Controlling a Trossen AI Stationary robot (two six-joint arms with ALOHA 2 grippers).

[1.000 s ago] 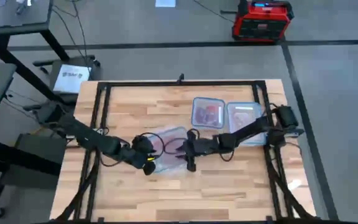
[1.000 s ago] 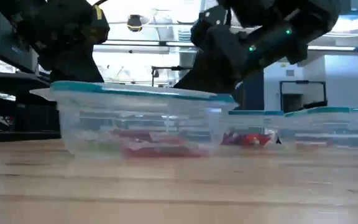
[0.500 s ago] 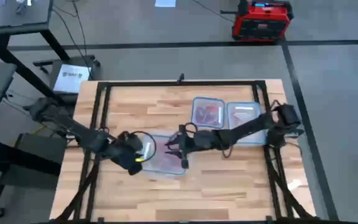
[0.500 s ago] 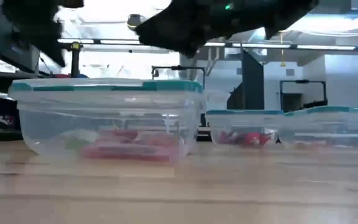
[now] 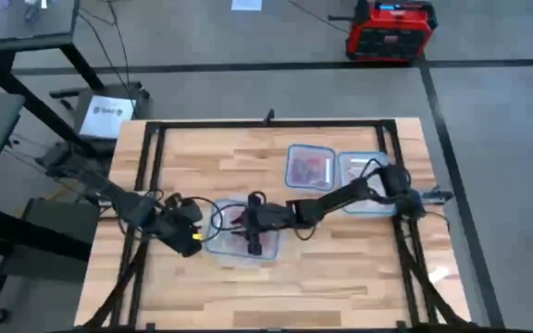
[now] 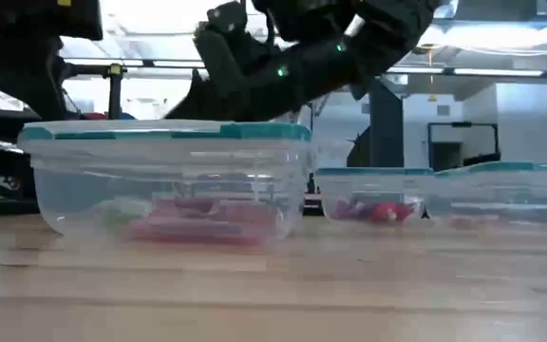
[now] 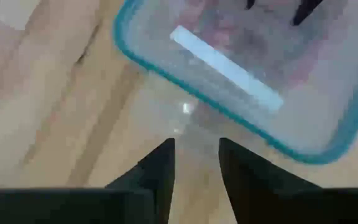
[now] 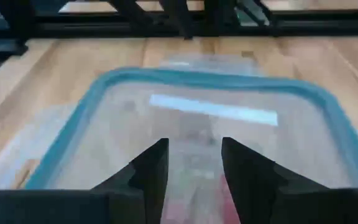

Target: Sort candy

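The right gripper [image 5: 248, 233] is hanging over the near tub [image 5: 213, 242], its two dark fingers [image 8: 151, 171] spread a little apart with nothing between them, pointing mostly sideways to the left. The left gripper [image 5: 195, 237] is sitting just beside that tub's left end, its fingers [image 7: 160, 174] also parted slightly and gripping nothing, with bare wood showing in the gap.

Going from largest to smallest: the wooden table [image 5: 202, 291] is carrying a black frame [image 5: 152, 139] along its edges. Both dark arms are reaching in toward the table's middle, the left one from the left edge, the right one stretching across from the right edge. Three clear tubs with bluish rims are standing on the wood: the near tub in front, the middle tub [image 5: 310, 167] and the right tub [image 5: 361, 166] side by side farther back.

The candy [image 6: 193, 223] is lying as red and pink wrapped pieces on the floor of the near tub. More red pieces [image 6: 373, 211] are sitting in the middle tub.
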